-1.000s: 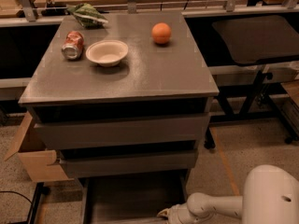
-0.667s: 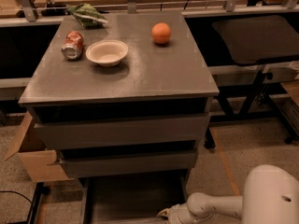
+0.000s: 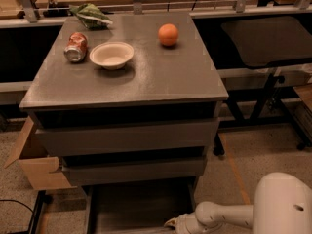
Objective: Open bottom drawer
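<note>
Bottom drawer (image 3: 136,206), where is it relative to the gripper?
It stands pulled out under the cabinet's two larger fronts, its grey box interior showing just left of the gripper (image 3: 170,223) and running up from it toward the cabinet.
And the gripper itself?
Low at the picture's lower edge, by the right front end of the bottom drawer, on a white arm (image 3: 219,214) reaching in from the right. It is spread open; I cannot tell whether it touches the drawer.
What is above it?
The middle drawer (image 3: 134,169) directly above and a little left, shut, then the top drawer (image 3: 126,138), shut too, then the grey cabinet top (image 3: 156,82).
Anything on that top?
Well above the gripper: an orange (image 3: 168,34) almost straight up from it, a white bowl (image 3: 111,55) to the upper left, a crushed can (image 3: 76,47) lying just beside the bowl, and a green packet (image 3: 90,14) at the far left corner.
What crowds the drawer's sides?
An open cardboard box (image 3: 36,167) far left of the gripper, beside the cabinet. A black table (image 3: 268,40) stands up to the right, well apart.
</note>
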Robot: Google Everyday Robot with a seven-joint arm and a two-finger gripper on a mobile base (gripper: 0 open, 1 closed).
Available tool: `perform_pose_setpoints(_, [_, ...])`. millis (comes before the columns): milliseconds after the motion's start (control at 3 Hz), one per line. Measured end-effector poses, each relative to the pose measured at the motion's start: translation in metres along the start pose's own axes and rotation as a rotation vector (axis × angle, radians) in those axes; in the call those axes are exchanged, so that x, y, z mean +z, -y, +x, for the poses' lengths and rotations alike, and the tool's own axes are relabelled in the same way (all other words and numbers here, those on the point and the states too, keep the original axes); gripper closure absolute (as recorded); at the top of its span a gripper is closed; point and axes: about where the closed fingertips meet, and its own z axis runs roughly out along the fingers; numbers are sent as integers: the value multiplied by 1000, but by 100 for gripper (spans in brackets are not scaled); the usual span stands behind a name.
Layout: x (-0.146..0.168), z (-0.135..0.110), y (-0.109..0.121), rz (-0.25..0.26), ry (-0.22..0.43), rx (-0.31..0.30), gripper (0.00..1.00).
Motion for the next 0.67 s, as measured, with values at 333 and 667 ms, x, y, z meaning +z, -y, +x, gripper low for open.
perform_pose_setpoints(333, [1,-1,-1,-3,1,-1,15])
perform_pose_setpoints(667, [-12,-8,0,27,-1,-21,0])
